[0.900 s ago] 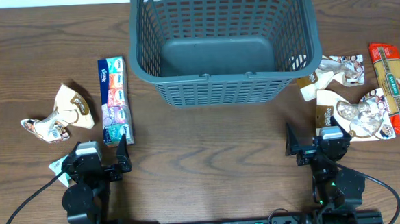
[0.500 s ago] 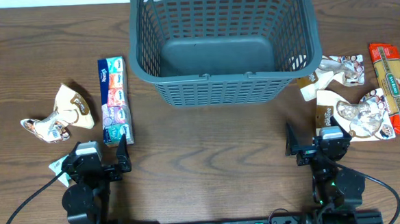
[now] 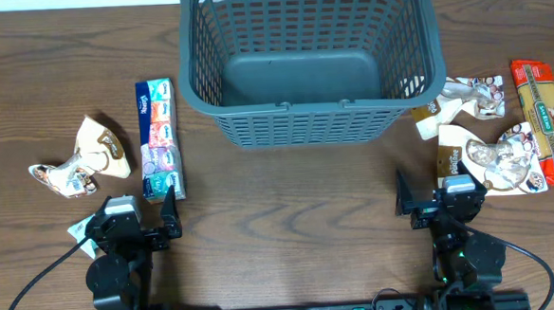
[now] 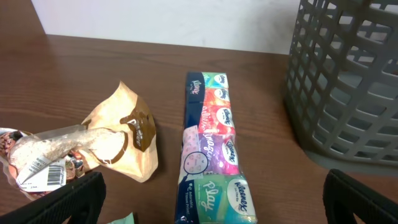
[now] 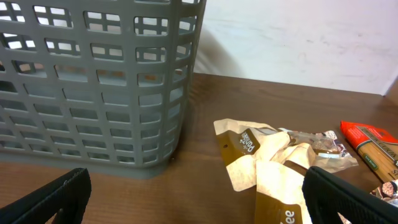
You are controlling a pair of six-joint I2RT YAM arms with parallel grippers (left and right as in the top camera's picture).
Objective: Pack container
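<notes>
Nothing is seen to have moved since the earlier frames. The grey container [image 3: 304,125] is set at the far middle of the desk [image 3: 289,211], with a tissue pack [image 3: 157,137] laid to its left. The left pincer [image 4: 214,202] and right pincer [image 5: 202,198] are held wide open, nothing gripped.

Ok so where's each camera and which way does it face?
Overhead: above the table, looking straight down on the basket, with the left claw and right claw open at the near edge.
Left wrist: low behind the left claw, facing forward at the tissue pack and basket side; its fingers fill the bottom corners.
Right wrist: low behind the right claw, facing forward at the basket and brown packets; fingers in the bottom corners.
Shared: all three see the basket; overhead and left wrist share the tissue pack.
</notes>
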